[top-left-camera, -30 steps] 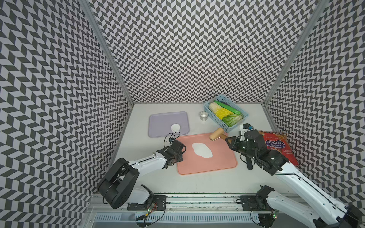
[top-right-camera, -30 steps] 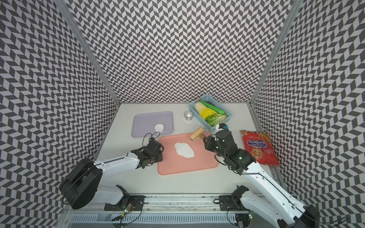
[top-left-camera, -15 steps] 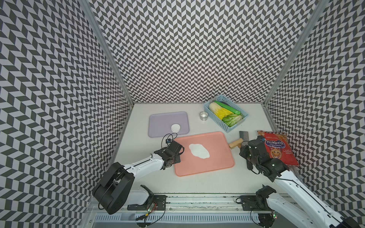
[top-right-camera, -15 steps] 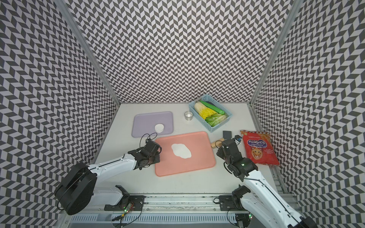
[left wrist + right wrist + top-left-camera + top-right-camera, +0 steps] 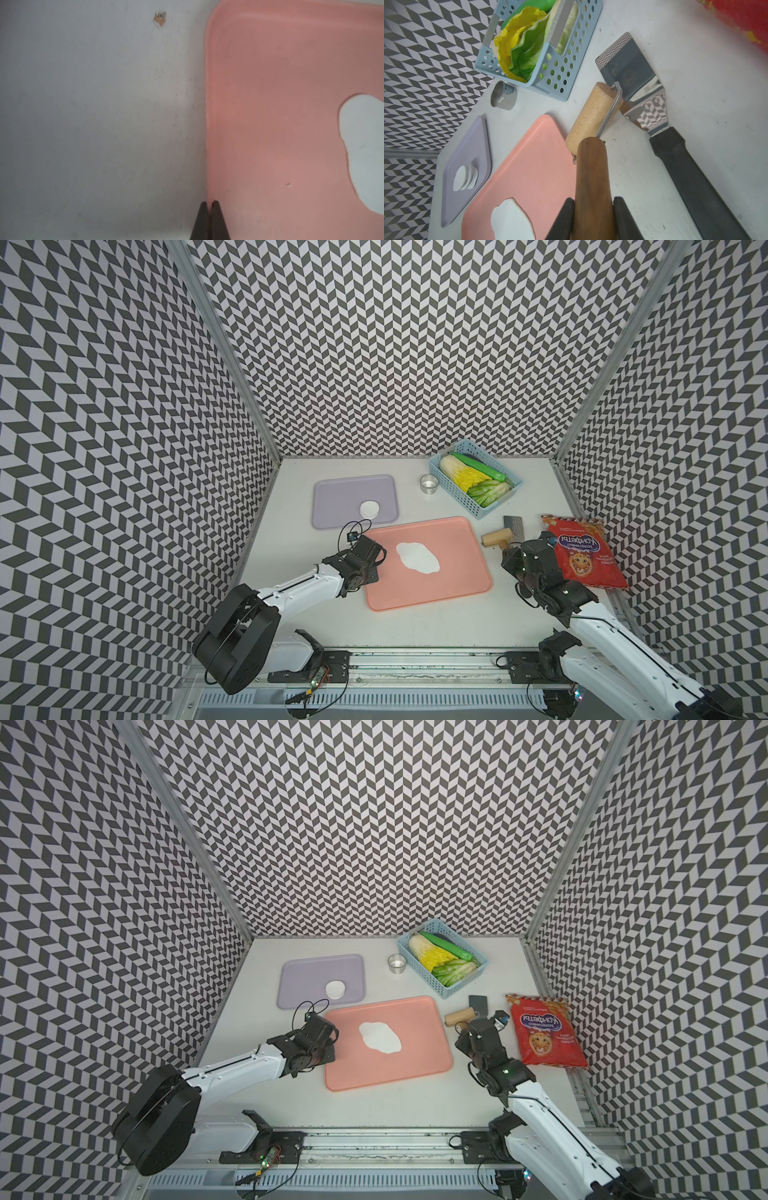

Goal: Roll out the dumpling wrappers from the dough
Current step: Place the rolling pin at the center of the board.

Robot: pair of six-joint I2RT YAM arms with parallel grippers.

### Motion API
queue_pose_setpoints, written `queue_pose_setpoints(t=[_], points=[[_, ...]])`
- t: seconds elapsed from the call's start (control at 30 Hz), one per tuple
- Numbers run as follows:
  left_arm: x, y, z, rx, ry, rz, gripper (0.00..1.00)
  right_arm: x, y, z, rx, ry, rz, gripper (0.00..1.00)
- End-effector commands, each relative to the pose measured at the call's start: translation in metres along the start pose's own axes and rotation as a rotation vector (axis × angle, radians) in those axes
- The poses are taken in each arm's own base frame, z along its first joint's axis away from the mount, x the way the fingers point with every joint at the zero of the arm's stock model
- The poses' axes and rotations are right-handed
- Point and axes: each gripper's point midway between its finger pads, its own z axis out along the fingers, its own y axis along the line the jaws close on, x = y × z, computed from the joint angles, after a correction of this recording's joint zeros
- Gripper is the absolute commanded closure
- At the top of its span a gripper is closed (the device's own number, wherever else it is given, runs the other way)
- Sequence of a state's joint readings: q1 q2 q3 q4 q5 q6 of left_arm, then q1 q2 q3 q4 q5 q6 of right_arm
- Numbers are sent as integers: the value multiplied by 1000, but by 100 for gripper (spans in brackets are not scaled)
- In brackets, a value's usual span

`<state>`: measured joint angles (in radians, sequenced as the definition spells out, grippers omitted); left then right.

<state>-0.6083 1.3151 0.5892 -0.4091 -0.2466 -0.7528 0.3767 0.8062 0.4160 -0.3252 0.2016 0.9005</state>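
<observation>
The dumpling wrappers (image 5: 369,509) were found stacked on the lilac tray (image 5: 340,497), far left. The left gripper (image 5: 209,204) was closed, its tips set at the pink tray's (image 5: 449,585) left rim; a pinch on that rim could not be confirmed. The dough (image 5: 417,557) lay flat and irregular on the pink tray. The roller (image 5: 592,116) rested on the table just beside the tray's right edge, its dark handle clamped by the right gripper (image 5: 593,202).

Risks were noted. If the rim was not held, the tray could be pushed along under rolling. The thin dough could stick to the roller and be lifted or torn. The spatula (image 5: 631,68) lay against the roller's far end and could be dragged on lifting.

The wrapper count could not be read. In both top views the right fingertips were hidden beneath the wrist.
</observation>
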Motion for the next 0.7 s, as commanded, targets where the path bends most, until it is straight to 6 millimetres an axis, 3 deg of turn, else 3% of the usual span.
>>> queue_pose_setpoints(t=[0.0, 0.23, 0.67], points=[[-3, 15, -2, -60, -22, 2, 98, 17, 2, 4, -51, 68, -11, 84], [-4, 14, -1, -57, -24, -4, 98, 43, -15, 8, -32, 154, -15, 67], [-5, 13, 0, -58, -21, -3, 98, 66, -25, 15, -17, 242, -32, 63]])
